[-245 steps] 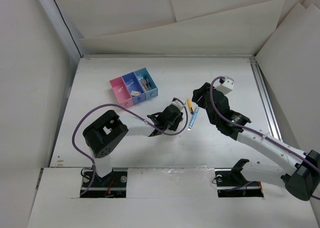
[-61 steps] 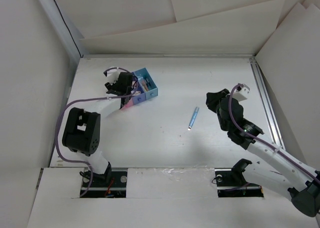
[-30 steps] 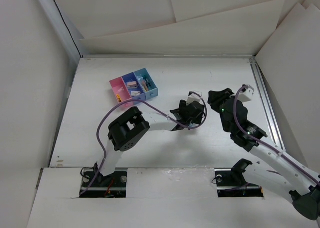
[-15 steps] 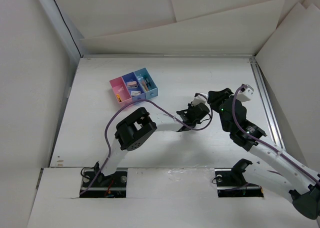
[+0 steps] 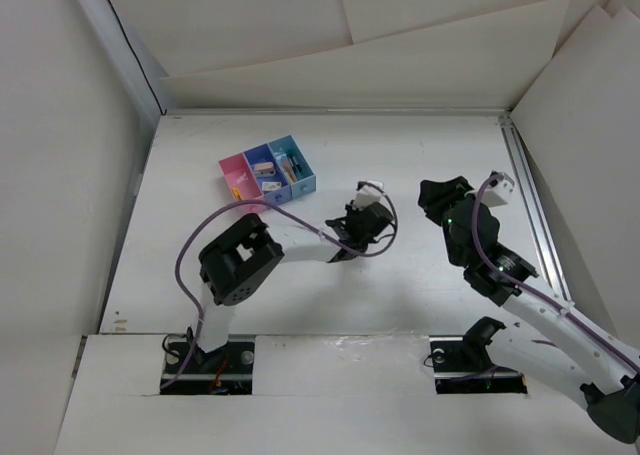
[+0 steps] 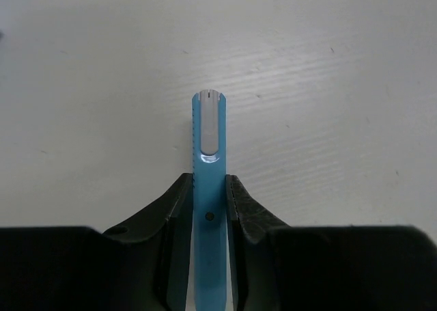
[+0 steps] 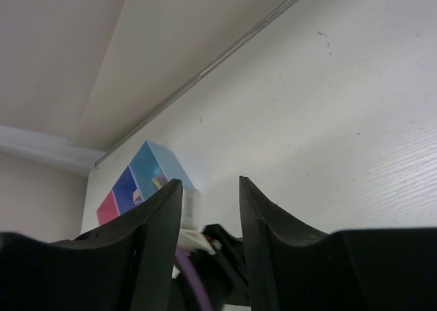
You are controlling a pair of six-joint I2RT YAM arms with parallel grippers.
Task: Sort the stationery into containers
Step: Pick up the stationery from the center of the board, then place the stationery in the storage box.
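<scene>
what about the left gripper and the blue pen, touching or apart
Touching. Left wrist view: the left gripper clamps the blue pen on both sides, no gap.

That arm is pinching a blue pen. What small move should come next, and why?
Probably lift it and start toward the trays: the left gripper has its jaws shut on the blue pen, and the trays sit farther back on the left.

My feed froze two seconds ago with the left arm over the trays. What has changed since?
The left gripper swung right from the trays to the blue pen lying mid-table, shut on it, and has begun carrying it back left. The right gripper has barely moved and is open and empty. The trays have not moved.
</scene>
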